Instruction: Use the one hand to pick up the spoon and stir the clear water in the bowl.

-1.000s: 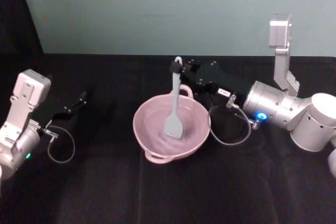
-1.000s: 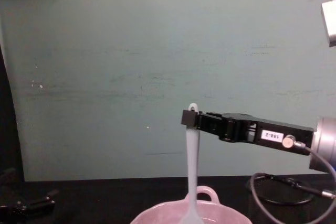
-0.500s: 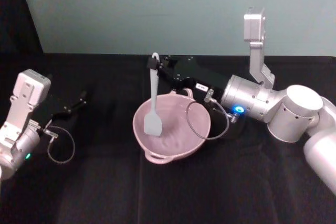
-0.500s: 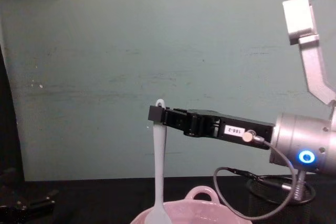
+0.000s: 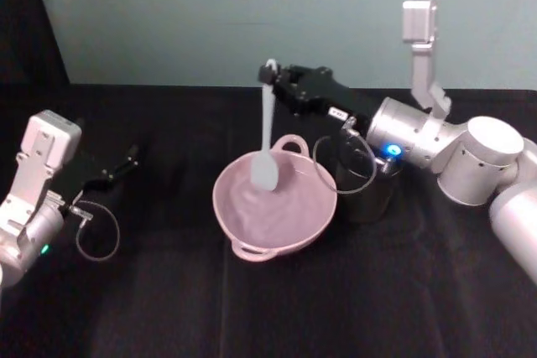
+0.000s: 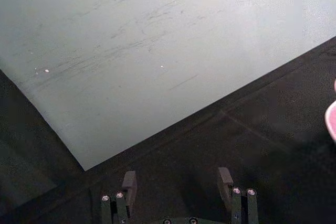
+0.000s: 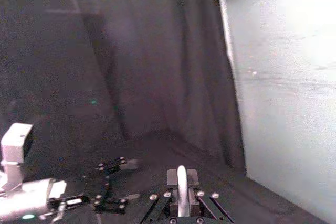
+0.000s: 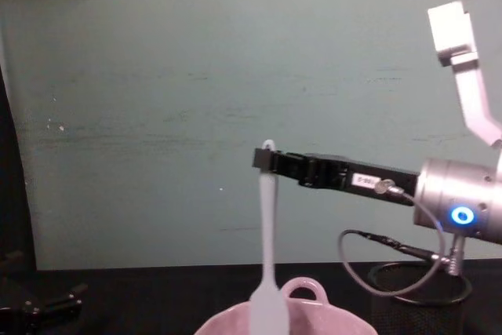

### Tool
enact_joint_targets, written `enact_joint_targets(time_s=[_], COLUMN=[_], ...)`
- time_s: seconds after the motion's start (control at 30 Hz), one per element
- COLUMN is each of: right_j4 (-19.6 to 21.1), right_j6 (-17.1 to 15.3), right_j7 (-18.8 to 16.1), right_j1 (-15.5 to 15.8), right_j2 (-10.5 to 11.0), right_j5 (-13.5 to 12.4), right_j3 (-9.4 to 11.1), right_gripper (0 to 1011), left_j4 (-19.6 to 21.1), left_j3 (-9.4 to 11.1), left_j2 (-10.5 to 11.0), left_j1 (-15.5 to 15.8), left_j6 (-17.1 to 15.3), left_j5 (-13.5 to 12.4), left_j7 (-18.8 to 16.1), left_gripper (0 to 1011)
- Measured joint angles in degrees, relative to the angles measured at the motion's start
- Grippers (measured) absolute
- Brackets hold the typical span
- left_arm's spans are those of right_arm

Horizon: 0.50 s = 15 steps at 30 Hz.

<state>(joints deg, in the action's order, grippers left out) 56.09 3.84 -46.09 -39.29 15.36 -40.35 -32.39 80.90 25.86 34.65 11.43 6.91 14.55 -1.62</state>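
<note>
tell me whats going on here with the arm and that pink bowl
The right gripper is shut on the top of the spoon handle, holding it upright with its flat head down inside the pink bowl, a stirring pose. The water itself is too faint to make out. A black mesh cup stands just to the right of the bowl. The left gripper is parked and open just above the black table, far to the left.

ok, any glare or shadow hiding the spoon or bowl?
Head view: none; spoon and pink bowl stand out on the black cloth, the mesh cup and parked left gripper nearly merge with it. Chest view: the blue ring light glows without flare over the right gripper. Right wrist view: mostly dark.
</note>
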Motion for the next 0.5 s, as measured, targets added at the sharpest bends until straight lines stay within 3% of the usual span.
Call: enact_joint_targets(time_s=[0.3,0.5], right_j4=[3.43,8.82], right_j6=[-0.47,-1.76], right_j7=[1.51,2.61], right_j1=[2.65,6.07], right_j2=[3.07,5.78], right_j5=[-0.26,-0.4], right_j3=[2.35,2.95], right_gripper=[110,110], left_j4=[0.0,0.0], left_j3=[0.0,0.0], left_j2=[0.0,0.0], left_j1=[0.0,0.0], left_j6=[0.0,0.0], left_j5=[0.0,0.0], left_j7=[0.0,0.0], left_gripper=[1011,1011])
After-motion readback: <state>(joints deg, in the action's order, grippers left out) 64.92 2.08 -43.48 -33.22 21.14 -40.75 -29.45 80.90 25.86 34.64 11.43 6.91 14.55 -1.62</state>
